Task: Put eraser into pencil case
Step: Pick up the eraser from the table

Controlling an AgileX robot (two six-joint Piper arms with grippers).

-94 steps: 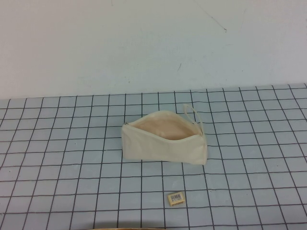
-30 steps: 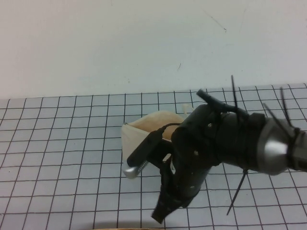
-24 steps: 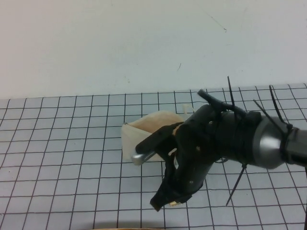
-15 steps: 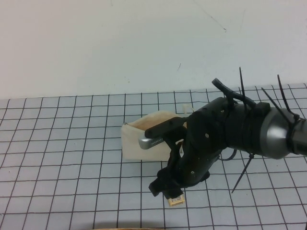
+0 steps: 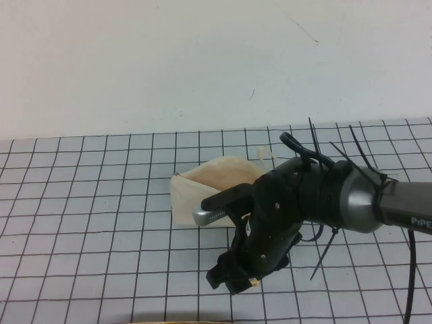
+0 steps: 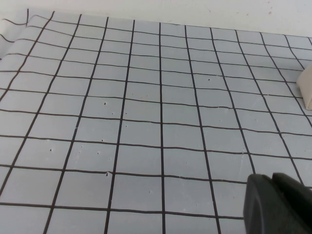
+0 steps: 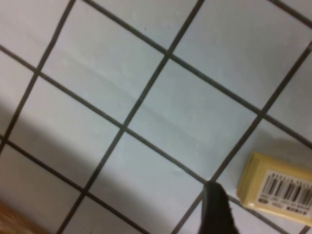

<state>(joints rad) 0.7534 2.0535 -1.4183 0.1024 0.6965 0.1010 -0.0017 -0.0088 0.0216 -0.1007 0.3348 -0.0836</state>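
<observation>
The cream-white pencil case (image 5: 202, 185) lies on the grid mat with its tan-pink mouth open upward; my right arm covers its right half. My right gripper (image 5: 233, 280) hangs low over the near mat and hides most of the eraser; only a tan sliver (image 5: 254, 283) shows. In the right wrist view the yellowish eraser (image 7: 277, 189) with its barcode label lies flat on the mat. One dark fingertip (image 7: 217, 208) stands just beside it without touching; the jaws look open. My left gripper (image 6: 274, 197) is shut and empty above bare mat.
A white wall stands behind the mat. A tan wooden edge (image 5: 182, 322) shows at the near rim of the table. A corner of the pencil case (image 6: 306, 87) shows at the edge of the left wrist view.
My right arm came in over the pencil case, and its gripper has lowered and shifted onto the eraser's spot, now covering it. The eraser and pencil case have not moved.
</observation>
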